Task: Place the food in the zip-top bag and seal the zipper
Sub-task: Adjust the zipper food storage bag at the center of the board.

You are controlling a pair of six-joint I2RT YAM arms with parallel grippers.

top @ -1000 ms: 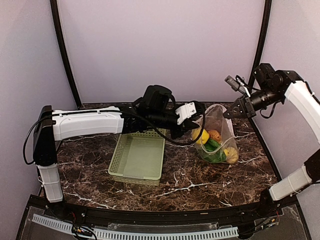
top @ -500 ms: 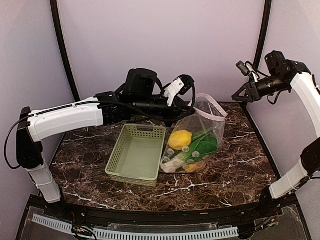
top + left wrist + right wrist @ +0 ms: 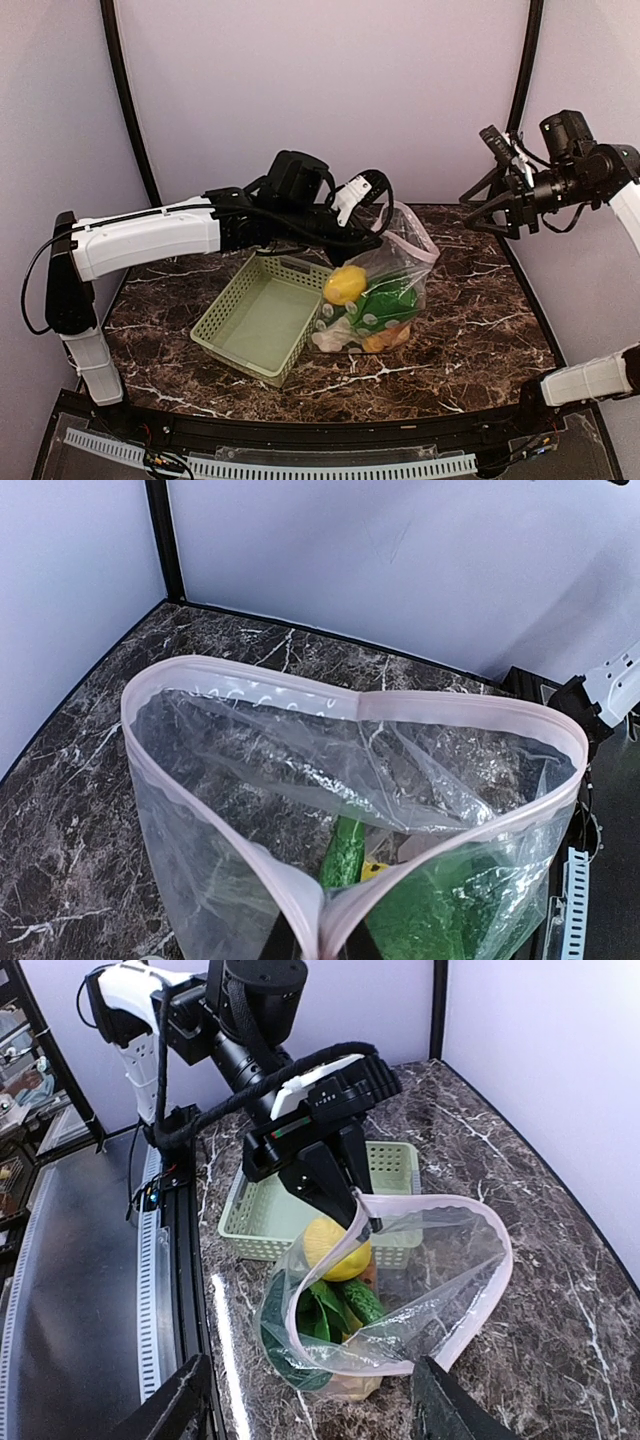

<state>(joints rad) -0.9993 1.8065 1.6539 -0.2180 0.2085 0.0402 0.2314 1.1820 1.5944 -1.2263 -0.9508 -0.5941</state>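
To my left the basket (image 3: 255, 320) now lies skewed on the bench (image 3: 450, 330); my left gripper (image 3: 380, 238) stays clamped on the zipper (image 3: 425, 245), hoisting the zip-top bag (image 3: 395, 265) with its mouth gaping and the food (image 3: 375, 305) bunched at the bottom beside the basket. Further right, my right gripper (image 3: 487, 212) has just sprung open and drawn well clear of the bag, empty; loading looks done, and I judge closing that gaping zipper is what remains.

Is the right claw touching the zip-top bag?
Apart. The top external view shows the right claw open in the air, a clear gap from the zip-top bag.
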